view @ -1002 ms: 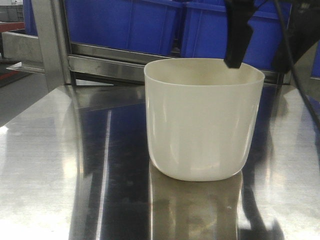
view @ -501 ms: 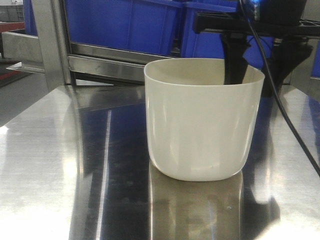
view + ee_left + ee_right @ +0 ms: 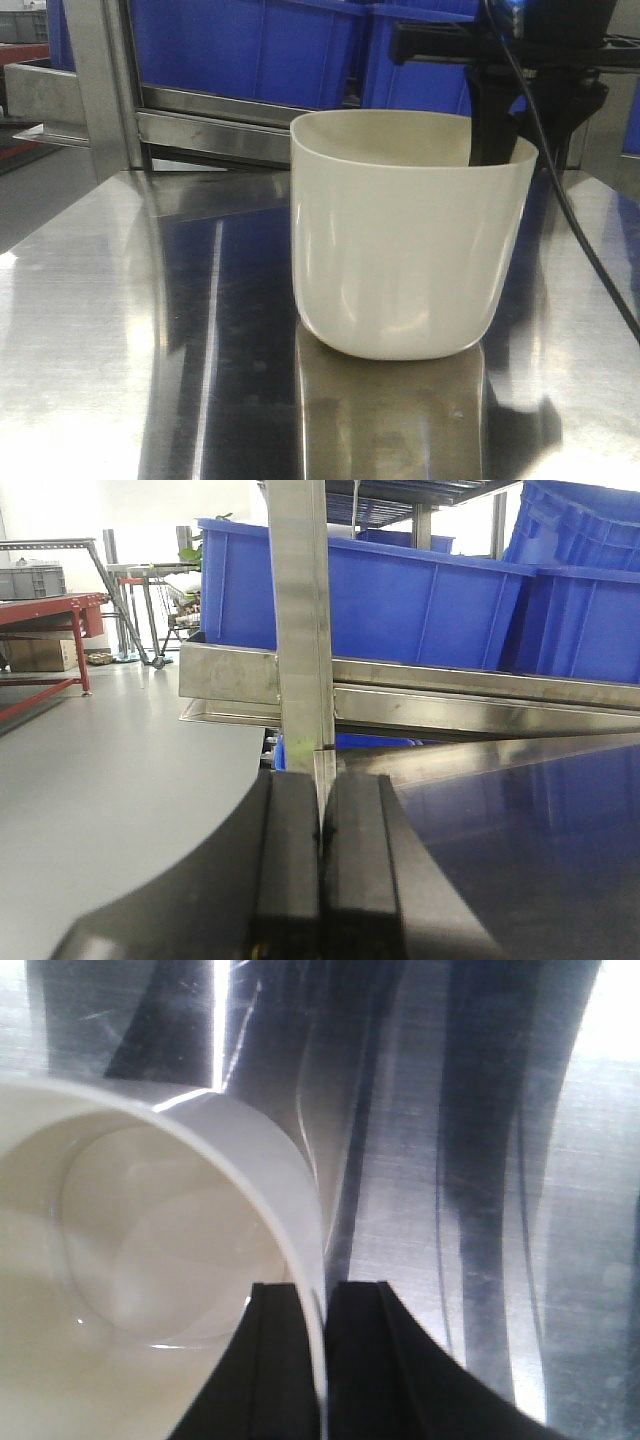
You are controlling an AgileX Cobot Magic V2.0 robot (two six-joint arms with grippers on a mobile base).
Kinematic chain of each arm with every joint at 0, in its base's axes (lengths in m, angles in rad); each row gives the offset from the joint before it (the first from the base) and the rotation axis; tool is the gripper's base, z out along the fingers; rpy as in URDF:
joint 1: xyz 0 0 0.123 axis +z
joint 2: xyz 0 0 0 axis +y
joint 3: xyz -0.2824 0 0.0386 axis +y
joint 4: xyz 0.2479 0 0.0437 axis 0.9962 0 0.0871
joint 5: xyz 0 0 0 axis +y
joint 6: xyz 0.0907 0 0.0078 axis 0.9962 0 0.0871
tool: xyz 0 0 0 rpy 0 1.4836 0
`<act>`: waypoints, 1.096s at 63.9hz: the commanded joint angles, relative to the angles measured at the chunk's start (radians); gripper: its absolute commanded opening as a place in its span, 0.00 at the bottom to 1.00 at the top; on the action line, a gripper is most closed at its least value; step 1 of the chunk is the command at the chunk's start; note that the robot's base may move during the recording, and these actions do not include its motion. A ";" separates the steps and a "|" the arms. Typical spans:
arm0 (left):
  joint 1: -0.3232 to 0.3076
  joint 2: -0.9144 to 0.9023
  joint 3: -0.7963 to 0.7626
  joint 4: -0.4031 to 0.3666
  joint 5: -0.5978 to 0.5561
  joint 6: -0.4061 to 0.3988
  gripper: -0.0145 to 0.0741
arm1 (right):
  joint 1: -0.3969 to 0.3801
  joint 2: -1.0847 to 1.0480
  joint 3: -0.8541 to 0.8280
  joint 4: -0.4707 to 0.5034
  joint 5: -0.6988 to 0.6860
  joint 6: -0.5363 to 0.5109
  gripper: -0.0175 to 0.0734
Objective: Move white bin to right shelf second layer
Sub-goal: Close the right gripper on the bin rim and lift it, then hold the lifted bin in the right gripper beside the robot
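2 black fingers [image 3: 280, 1360] of the right gripper [image 3: 322, 1295] straddle the wall of the white bin [image 3: 130, 1260] in the right wrist view. 1 is inside the rim and 1 outside, pressed close on the thin plastic with no gap showing. The bin is cut off at the left and bottom edges of that view, and the outline of its inner base is visible.

From the front, the white bin [image 3: 400, 250] stands upright on the steel tabletop [image 3: 120, 330], right of centre, with its reflection directly beneath it. The right gripper [image 3: 518, 135] comes down at the bin's far right rim. Its upper body is cut off by the frame, the inner fingertip is hidden behind the bin's wall, and a black cable [image 3: 580, 240] trails down to the right.

Behind the bin runs a steel rail [image 3: 210, 130] carrying blue crates [image 3: 250, 50]. The crates cover the rack surface, so it cannot be made out.

In the left wrist view the left gripper [image 3: 320, 825] has its 2 fingers pressed together, only a thin seam between them and nothing held. It faces an upright post [image 3: 300, 630]. The bin is out of that view.
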State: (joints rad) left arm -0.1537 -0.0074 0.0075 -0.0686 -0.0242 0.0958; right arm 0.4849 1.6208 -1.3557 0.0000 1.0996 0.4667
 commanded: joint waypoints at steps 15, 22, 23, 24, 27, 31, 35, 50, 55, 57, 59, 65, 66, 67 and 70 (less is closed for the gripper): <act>0.000 -0.015 0.033 -0.003 -0.083 -0.007 0.26 | -0.086 -0.211 0.047 0.039 -0.156 -0.260 0.29; 0.000 -0.015 0.033 -0.003 -0.083 -0.007 0.26 | -0.168 -0.295 0.140 0.076 -0.212 -0.347 0.29; 0.000 -0.015 0.033 -0.003 -0.083 -0.007 0.26 | -0.181 -0.307 0.154 0.081 -0.218 -0.358 0.29; 0.000 -0.015 0.033 -0.003 -0.083 -0.007 0.26 | -0.195 -0.319 0.167 0.085 -0.224 -0.374 0.29; 0.000 -0.015 0.033 -0.003 -0.083 -0.007 0.26 | -0.237 -0.356 0.208 0.097 -0.239 -0.399 0.29; 0.000 -0.015 0.033 -0.003 -0.083 -0.007 0.26 | -0.297 -0.413 0.260 0.109 -0.252 -0.449 0.29; 0.000 -0.015 0.033 -0.003 -0.083 -0.007 0.26 | -0.357 -0.460 0.307 0.118 -0.262 -0.488 0.29; 0.000 -0.015 0.033 -0.003 -0.083 -0.007 0.26 | -0.500 -0.673 0.455 0.119 -0.286 -0.521 0.29; 0.000 -0.015 0.033 -0.003 -0.083 -0.007 0.26 | -0.499 -0.740 0.498 0.116 -0.305 -0.521 0.29; 0.000 -0.015 0.033 -0.003 -0.083 -0.007 0.26 | -0.499 -0.763 0.513 0.116 -0.314 -0.521 0.29; 0.000 -0.015 0.033 -0.003 -0.083 -0.007 0.26 | -0.499 -0.790 0.527 0.116 -0.321 -0.521 0.29; 0.000 -0.015 0.033 -0.003 -0.083 -0.007 0.26 | -0.499 -0.850 0.566 0.116 -0.335 -0.521 0.29; 0.000 -0.015 0.033 -0.003 -0.083 -0.007 0.26 | -0.499 -0.860 0.573 0.115 -0.336 -0.521 0.29; 0.000 -0.015 0.033 -0.003 -0.083 -0.007 0.26 | -0.499 -0.870 0.578 0.115 -0.339 -0.521 0.29; 0.000 -0.015 0.033 -0.003 -0.083 -0.007 0.26 | -0.499 -0.899 0.596 0.115 -0.339 -0.521 0.29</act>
State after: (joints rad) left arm -0.1537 -0.0074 0.0075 -0.0686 -0.0242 0.0958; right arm -0.0081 0.7800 -0.7580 0.0997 0.8469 -0.0427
